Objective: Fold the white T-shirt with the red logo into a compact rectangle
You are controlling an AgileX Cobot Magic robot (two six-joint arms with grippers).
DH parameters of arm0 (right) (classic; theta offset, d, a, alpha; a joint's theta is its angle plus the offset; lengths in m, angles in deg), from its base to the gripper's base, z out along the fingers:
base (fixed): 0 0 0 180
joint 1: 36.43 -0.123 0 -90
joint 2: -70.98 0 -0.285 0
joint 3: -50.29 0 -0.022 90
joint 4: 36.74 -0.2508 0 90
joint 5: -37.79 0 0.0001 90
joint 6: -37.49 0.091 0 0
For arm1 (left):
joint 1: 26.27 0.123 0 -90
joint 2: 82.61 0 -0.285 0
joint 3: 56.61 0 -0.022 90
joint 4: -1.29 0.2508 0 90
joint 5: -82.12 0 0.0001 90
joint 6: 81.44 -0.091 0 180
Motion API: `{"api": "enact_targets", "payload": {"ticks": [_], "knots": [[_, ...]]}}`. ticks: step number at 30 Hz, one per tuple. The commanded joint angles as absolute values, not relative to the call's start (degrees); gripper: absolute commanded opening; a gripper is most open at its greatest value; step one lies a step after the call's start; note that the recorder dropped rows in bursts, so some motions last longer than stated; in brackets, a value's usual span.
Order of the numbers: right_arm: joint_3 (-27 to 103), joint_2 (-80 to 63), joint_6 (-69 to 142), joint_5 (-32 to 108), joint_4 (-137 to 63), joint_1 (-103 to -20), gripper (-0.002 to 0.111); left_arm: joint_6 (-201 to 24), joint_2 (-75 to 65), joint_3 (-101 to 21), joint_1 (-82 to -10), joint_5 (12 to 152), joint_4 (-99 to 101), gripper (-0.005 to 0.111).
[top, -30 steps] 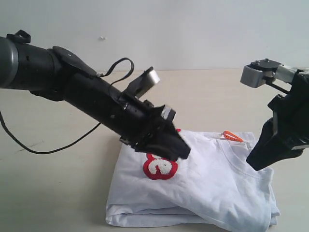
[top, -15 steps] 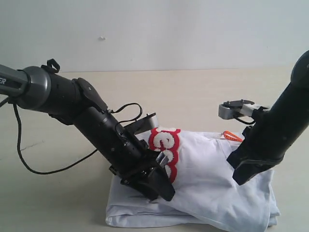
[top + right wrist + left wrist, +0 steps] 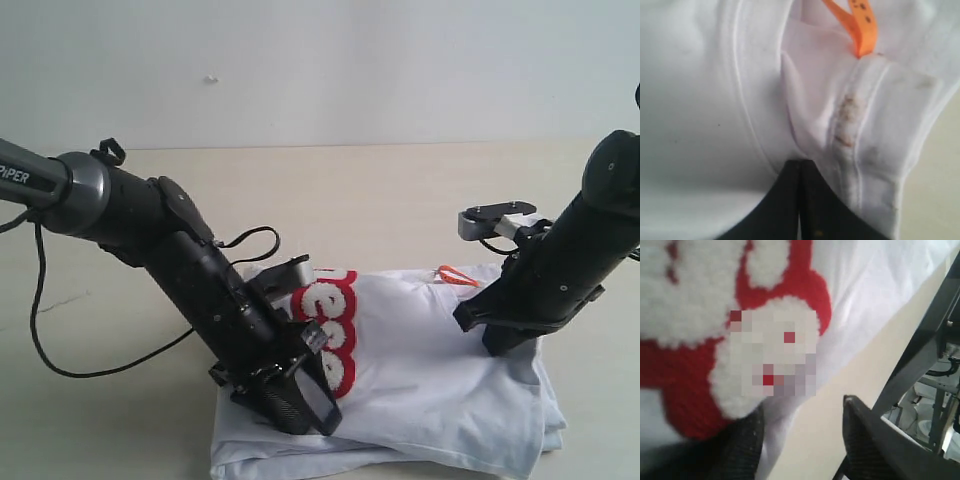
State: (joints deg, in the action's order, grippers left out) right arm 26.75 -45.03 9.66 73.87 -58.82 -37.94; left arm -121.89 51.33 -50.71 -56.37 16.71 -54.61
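Now the left arm is down: a second ago it hung above the white T-shirt point(image 3: 440, 400) with only one letter of the red logo point(image 3: 335, 335) showing, and it has since dropped to the shirt's front-left corner, where several fuzzy letters lie uncovered. The left fingers point(image 3: 867, 440) stand apart, the shirt's folded edge against one of them and bare bench in the gap, so they appear to have let go of the flap. The right fingers point(image 3: 785, 200) have come down from beside the shirt and press, closed together, on the cloth just below the collar and its orange tag point(image 3: 455, 275). That fold looks laid, though the bundle is still lumpy and uneven at its front edge, so more folding or smoothing seems needed. The shirt lies on a pale bench point(image 3: 400, 200) with a black cable point(image 3: 70, 375) trailing beside the left arm, and a plain white wall point(image 3: 350, 70) stands behind.
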Motion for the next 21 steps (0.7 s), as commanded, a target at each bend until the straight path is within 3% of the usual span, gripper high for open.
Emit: {"api": "enact_targets", "payload": {"ticks": [1, 7, 16, 21], "knots": [[26.8, -45.5, 9.6, 73.6, -57.7, -37.8, 0.000, -120.0, 52.5, -49.9, -51.9, 14.1, -45.6, 0.050], [26.8, -44.6, 9.0, 74.9, -59.1, -37.8, 0.000, -120.0, 51.9, -49.9, -46.9, 12.2, -48.3, 0.050], [26.8, -39.5, 7.1, 77.0, -60.7, -37.8, 0.000, -120.1, 51.2, -50.0, -45.9, 12.2, -47.6, 0.050], [28.6, -37.9, 6.8, 80.2, -60.7, -37.8, 0.000, -120.1, 51.2, -50.0, -39.6, 12.2, -47.5, 0.050]]}}
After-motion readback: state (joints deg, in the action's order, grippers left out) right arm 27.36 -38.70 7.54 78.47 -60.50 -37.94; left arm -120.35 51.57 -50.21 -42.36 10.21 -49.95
